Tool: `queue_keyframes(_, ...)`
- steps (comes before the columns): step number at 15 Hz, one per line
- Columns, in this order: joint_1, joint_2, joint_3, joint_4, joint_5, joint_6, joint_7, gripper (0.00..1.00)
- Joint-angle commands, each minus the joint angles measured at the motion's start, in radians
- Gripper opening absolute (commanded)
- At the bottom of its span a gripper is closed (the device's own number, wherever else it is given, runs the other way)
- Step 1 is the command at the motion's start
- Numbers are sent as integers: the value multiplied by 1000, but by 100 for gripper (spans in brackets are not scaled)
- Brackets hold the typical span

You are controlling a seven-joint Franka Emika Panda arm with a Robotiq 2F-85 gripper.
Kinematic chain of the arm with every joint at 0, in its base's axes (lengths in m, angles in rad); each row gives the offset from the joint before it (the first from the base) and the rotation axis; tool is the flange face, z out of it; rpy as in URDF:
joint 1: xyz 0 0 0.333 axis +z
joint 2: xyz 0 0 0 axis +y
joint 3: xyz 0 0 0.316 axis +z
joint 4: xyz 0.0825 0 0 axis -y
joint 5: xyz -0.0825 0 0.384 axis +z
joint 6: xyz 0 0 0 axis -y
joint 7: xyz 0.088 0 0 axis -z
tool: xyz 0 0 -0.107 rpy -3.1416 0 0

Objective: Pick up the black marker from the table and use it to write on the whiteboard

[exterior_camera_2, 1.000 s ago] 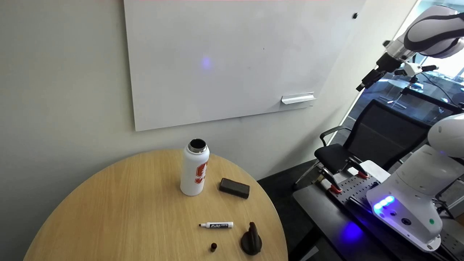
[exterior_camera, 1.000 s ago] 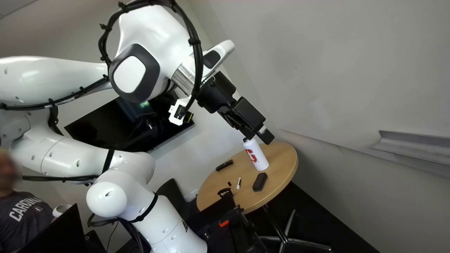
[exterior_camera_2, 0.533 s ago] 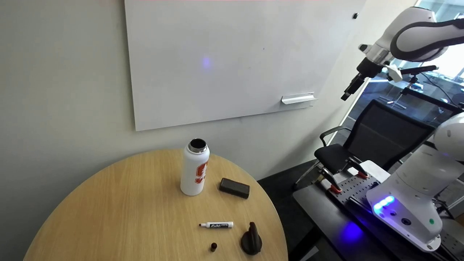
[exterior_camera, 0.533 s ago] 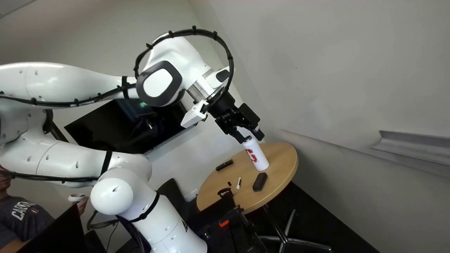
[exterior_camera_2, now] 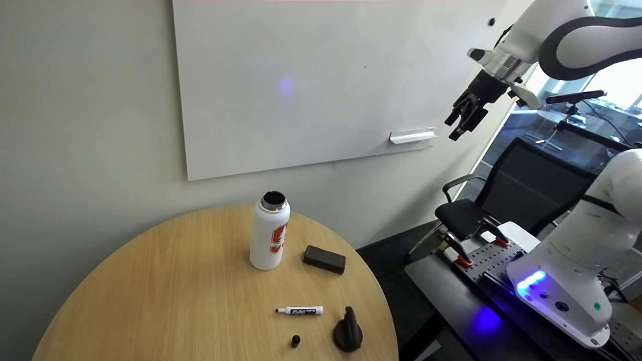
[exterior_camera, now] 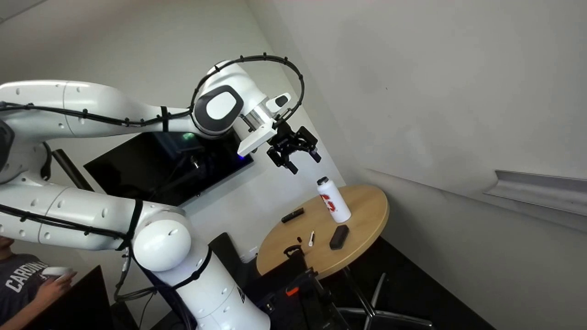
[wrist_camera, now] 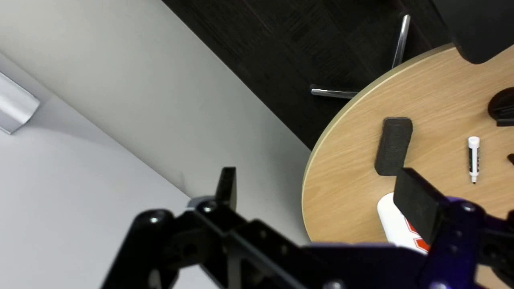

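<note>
Standing on dark floor (wrist_camera: 281, 56), lower than whiteboard (exterior_camera_2: 311, 90): round wood-topped table (exterior_camera_2: 165, 281).

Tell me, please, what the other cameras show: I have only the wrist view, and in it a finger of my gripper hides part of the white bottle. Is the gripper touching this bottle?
Observer: No. In both exterior views there is a gap between the gripper and the bottle.
Operator: Thank you. Is the bottle closed at the top? I cannot see it.
Observer: It is open; in an exterior view one looks into its dark mouth.
Operator: Good. At the right edge I have a dark piece, cut off by the frame. What is it?
Observer: In an exterior view it shows whole: a short dark cylinder apart from the marker, probably its cap.
</note>
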Motion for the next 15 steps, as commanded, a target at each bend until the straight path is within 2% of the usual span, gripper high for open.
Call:
queue_keyframes(1,-11,0,9,2,10,-3,-11,100)
queue_keyframes(4,-13,-3,5,2,10,-3,-14,100)
queue_keyframes(6,25,35,29,2,36,38,2,100)
queue_keyframes(11,233,171,133,7,199,164,-9,100)
queue_keyframes(12,273,225,168,19,228,212,1,100)
queue_keyframes(15,378,387,215,64,286,344,-4,100)
